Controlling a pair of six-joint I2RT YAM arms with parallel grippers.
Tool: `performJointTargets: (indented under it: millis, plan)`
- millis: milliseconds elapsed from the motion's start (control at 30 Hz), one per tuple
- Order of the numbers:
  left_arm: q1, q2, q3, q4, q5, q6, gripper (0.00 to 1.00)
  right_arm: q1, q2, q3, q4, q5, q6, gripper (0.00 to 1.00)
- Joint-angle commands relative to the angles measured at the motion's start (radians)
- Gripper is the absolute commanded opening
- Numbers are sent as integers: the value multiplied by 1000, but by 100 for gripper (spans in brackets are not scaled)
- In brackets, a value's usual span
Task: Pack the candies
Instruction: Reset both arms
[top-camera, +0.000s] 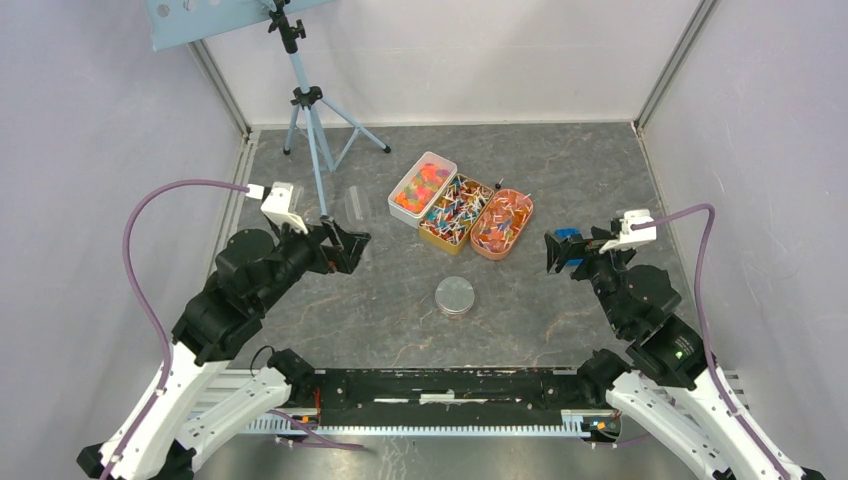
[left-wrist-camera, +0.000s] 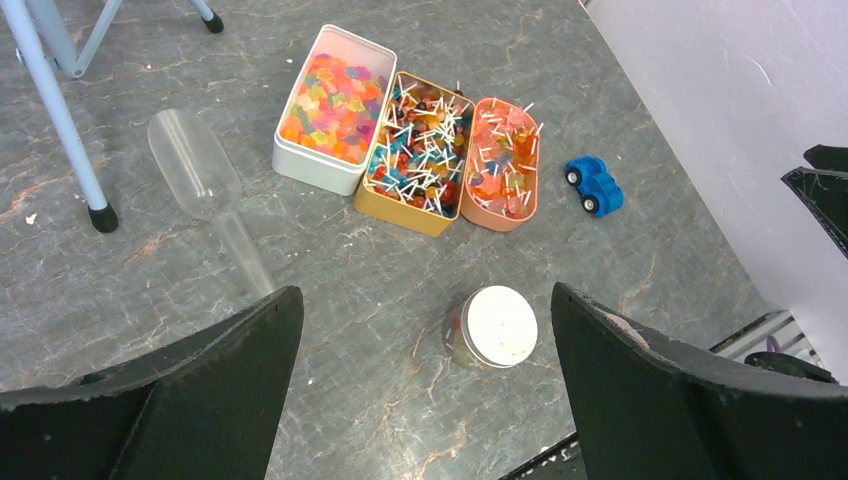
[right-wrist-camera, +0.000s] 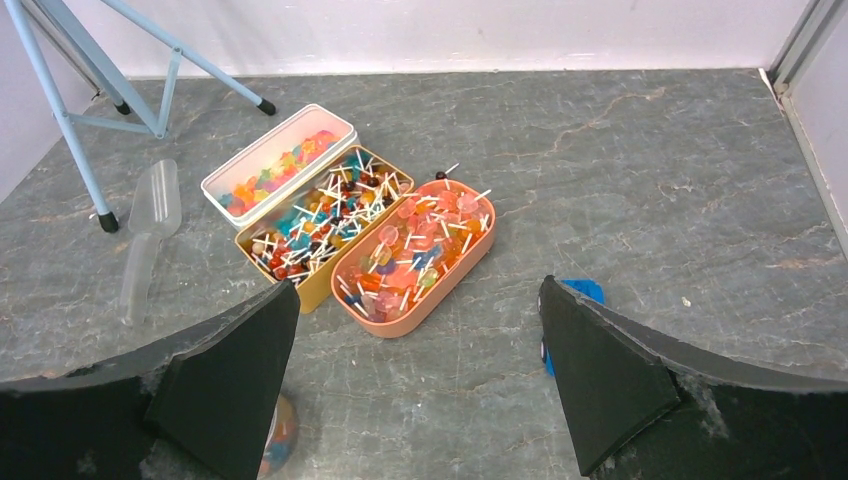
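Note:
Orange and pink unwrapped candies (top-camera: 420, 186) fill a white box (left-wrist-camera: 310, 170). Multicoloured white-ended candies (top-camera: 453, 209) fill a gold box (left-wrist-camera: 405, 212), and more (top-camera: 502, 221) fill a pink oval tray (left-wrist-camera: 495, 222). The three stand side by side at the table's middle back. A round lidded jar (top-camera: 455, 296) holding some candies stands in front of them. My left gripper (top-camera: 350, 245) is open and empty, left of the boxes, above the table (left-wrist-camera: 425, 295). My right gripper (top-camera: 558, 250) is open and empty, right of the tray (right-wrist-camera: 418, 285).
A small blue toy car (top-camera: 567, 237) sits beside my right gripper. A clear plastic scoop (top-camera: 355, 203) lies left of the white box. A blue tripod (top-camera: 312, 110) stands at the back left. Walls enclose the table on three sides.

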Motion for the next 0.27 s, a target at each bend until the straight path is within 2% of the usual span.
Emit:
performJointTargets:
  millis: [0,233]
  plan:
    - [0,4,-3,48,8,-35,100,-2,-3,-1,30,18,9,98]
    - [-1,3,-4,48,6,-36,100,-2,-4,-5,24,24,15,98]
